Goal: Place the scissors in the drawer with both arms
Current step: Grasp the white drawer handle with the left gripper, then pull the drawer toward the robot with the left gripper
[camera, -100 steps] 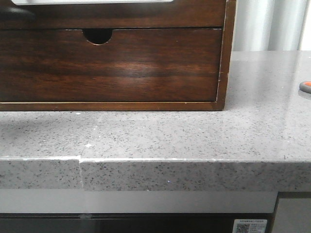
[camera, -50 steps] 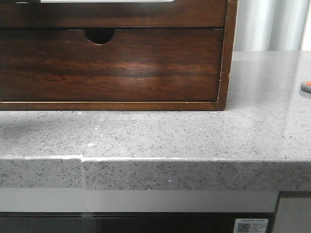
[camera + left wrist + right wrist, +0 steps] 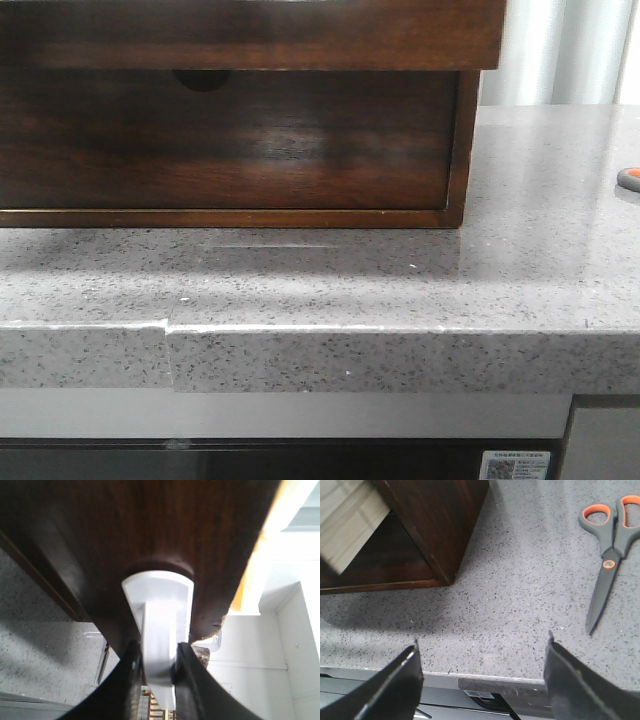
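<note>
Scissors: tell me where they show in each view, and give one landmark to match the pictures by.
Front view: only the scissors' orange handle shows, at the right edge on the counter.
Left wrist view: not in it.
Right wrist view: whole scissors, upper right, lying flat.
Shared landmark: the dark wooden box, its corner standing left of the scissors.

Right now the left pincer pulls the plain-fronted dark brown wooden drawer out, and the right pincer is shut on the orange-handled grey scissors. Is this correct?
Not entirely. The right wrist view shows the right pincer open and empty, while the orange-handled grey scissors lie on the speckled grey countertop. The left pincer does grip the plain-fronted dark brown wooden drawer.
</note>
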